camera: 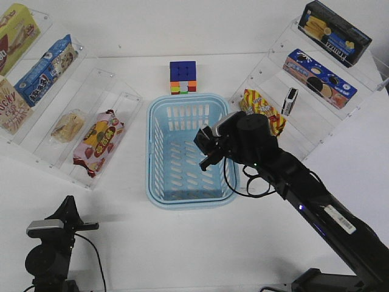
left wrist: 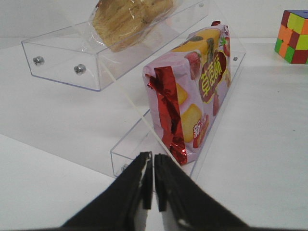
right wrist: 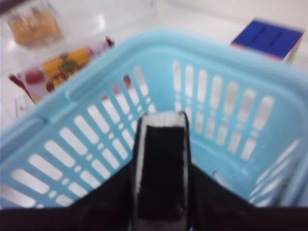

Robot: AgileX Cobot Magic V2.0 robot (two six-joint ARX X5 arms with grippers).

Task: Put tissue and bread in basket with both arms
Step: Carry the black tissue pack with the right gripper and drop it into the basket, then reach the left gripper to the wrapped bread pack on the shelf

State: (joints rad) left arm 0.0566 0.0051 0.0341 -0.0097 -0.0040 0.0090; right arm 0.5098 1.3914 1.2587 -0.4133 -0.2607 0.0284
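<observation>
The light blue basket (camera: 153,159) stands mid-table and fills the right wrist view (right wrist: 202,45). My right gripper (camera: 207,160) hangs over its inside and is shut on the tissue (right wrist: 161,168), a flat black pack with white edges held between the fingers (right wrist: 161,118). The bread (camera: 67,126), a golden bun in clear wrap, lies on the left clear shelf and shows in the left wrist view (left wrist: 127,19). My left gripper (left wrist: 153,192) is shut and empty, low at the front left (camera: 90,226), short of the shelf.
A red-pink snack bag (camera: 97,143) (left wrist: 192,91) lies on the lowest left shelf beside the bread. A colour cube (camera: 183,77) stands behind the basket. The right shelves hold a yellow snack bag (camera: 262,109), a small black-and-white pack (camera: 290,101) and biscuit boxes (camera: 320,77).
</observation>
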